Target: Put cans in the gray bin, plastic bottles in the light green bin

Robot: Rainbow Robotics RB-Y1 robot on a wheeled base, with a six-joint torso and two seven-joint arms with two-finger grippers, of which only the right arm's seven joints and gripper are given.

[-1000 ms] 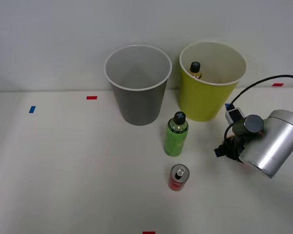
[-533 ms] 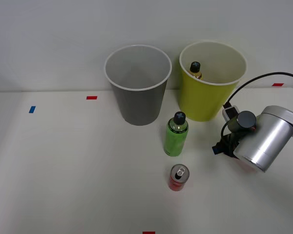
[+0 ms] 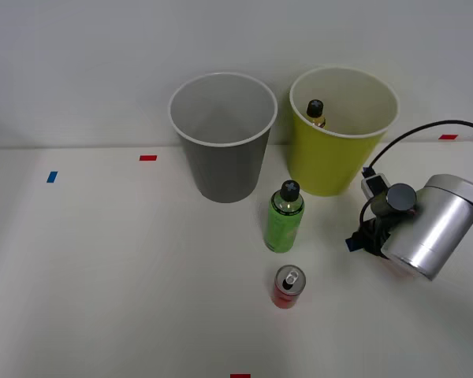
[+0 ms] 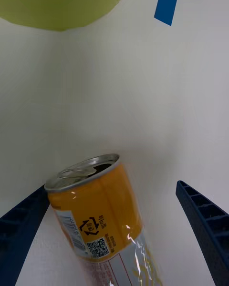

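Since the earlier frames, the right arm has drifted slightly right, low over the table (image 3: 102, 268). In the wrist view the right gripper (image 4: 117, 229) is spread, one finger (image 4: 21, 226) touching an orange can (image 4: 98, 209) between them, the other clear. Closing unevenly could tip it. The red can (image 3: 288, 286) and green bottle (image 3: 284, 218) wait before the gray bin (image 3: 223, 150) and light green bin (image 3: 335, 157).

Bright, even light; soft faint shadows.
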